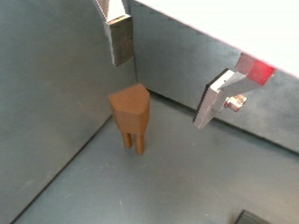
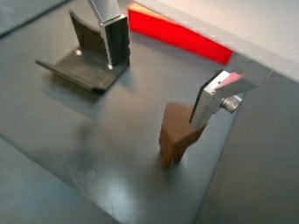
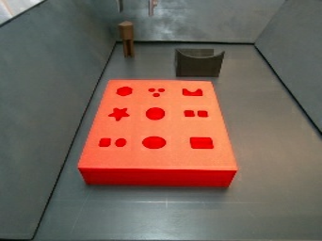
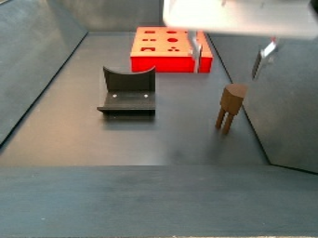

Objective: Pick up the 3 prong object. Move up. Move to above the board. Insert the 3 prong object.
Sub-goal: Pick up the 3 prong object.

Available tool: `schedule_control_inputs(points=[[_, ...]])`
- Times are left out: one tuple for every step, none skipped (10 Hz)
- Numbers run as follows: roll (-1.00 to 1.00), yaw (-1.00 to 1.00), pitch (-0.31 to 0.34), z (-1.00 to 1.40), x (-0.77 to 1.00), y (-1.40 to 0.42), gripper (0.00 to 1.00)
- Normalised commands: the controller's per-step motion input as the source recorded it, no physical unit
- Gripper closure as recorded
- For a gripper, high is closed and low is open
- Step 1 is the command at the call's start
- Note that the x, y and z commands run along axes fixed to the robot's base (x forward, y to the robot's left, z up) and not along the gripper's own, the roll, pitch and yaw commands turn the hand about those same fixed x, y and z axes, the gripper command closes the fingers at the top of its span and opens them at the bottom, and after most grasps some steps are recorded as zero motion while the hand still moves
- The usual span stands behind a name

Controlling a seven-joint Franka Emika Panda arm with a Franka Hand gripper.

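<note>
The 3 prong object (image 1: 131, 115) is a slim brown peg standing upright on the grey floor near a wall; it shows in both wrist views (image 2: 176, 142) and both side views (image 3: 126, 33) (image 4: 230, 104). My gripper (image 1: 166, 74) is open and empty, hovering above the peg with its fingers (image 1: 119, 39) apart and higher than the peg's head. It also shows in the other wrist view (image 2: 163, 70) and in a side view (image 4: 232, 56). The board (image 3: 157, 162) is a flat red block with darker recesses, lying away from the peg (image 4: 168, 56) (image 2: 176, 37).
The fixture (image 4: 128, 91), a dark L-shaped bracket, stands on the floor off to the side, across from the peg. Grey walls enclose the floor; one wall runs close behind the peg (image 1: 222, 44).
</note>
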Motion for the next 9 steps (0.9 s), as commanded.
schedule_control_inputs(points=[[0.23,-0.21,-0.100,-0.77,-0.11,0.00,0.00],[0.21,-0.15,-0.164,-0.72,-0.05,0.00,0.00],[0.23,-0.11,-0.119,-0.78,-0.04,0.00,0.00],[0.25,-0.08,-0.091,-0.81,-0.01,0.00,0.00],[0.12,-0.06,-0.084,-0.41,-0.01,0.00,0.00],[0.00,-0.07,0.000,0.00,0.00,0.00,0.00],[0.06,0.00,0.000,-0.10,0.00,0.00,0.00],[0.14,-0.06,-0.213,-0.32,-0.30,-0.21,0.00],[0.03,-0.14,-0.129,-0.13,-0.24,-0.07,0.00]])
